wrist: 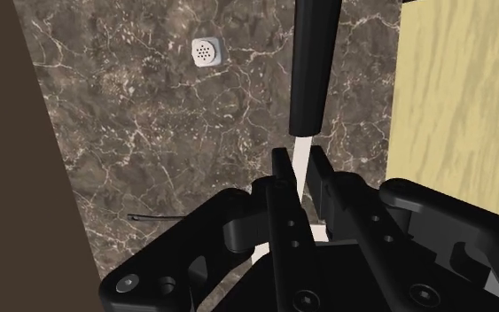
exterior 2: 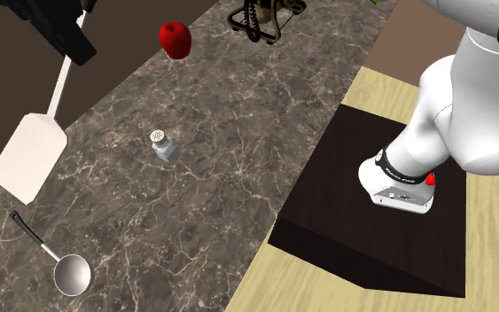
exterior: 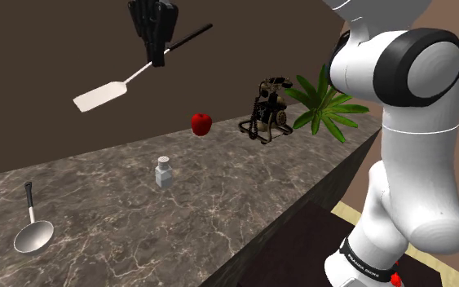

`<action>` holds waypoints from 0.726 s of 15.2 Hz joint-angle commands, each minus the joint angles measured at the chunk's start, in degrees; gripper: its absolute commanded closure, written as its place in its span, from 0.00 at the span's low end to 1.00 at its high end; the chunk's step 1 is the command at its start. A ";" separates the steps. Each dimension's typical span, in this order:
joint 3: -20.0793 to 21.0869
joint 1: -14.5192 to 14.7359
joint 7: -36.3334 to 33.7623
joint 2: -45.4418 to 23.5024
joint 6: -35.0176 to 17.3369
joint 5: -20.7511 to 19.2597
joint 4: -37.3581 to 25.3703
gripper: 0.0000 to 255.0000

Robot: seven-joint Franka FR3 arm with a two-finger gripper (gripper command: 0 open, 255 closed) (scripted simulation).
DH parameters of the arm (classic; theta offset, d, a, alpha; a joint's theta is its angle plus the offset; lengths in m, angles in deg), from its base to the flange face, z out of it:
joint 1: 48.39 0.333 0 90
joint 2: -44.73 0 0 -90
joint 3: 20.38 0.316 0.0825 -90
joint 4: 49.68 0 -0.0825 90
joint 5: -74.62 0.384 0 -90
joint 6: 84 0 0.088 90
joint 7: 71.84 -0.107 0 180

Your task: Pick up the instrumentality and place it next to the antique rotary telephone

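Marble counter (exterior: 219, 204), shoulder view: gripper (exterior: 161, 55) high above it, clamped on spatula (exterior: 101, 98). White blade tilts down toward the view's left, black handle up to the right. Telephone (exterior: 270, 110) at far end beside plant (exterior: 327, 102), apple (exterior: 201, 124) near it, shaker (exterior: 164, 173) mid-counter, ladle (exterior: 33, 235) lower left.
Second exterior view: spatula (exterior 2: 30, 155) in air, well apart from telephone (exterior 2: 261, 18).
Wrist view: 2 fingers (wrist: 281, 177) pinch the white shank next to the black handle.
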 commanded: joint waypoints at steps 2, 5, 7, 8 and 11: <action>-0.12 -5.94 3.21 9.66 -5.67 3.07 14.86 1.00; -1.66 -9.73 7.26 16.38 -8.60 5.20 24.03 1.00; -3.02 -11.66 10.11 20.07 -9.94 6.20 28.75 1.00; -3.73 -12.54 11.54 21.74 -10.48 6.60 30.84 1.00; -6.00 -14.86 15.89 26.17 -11.77 7.41 36.20 1.00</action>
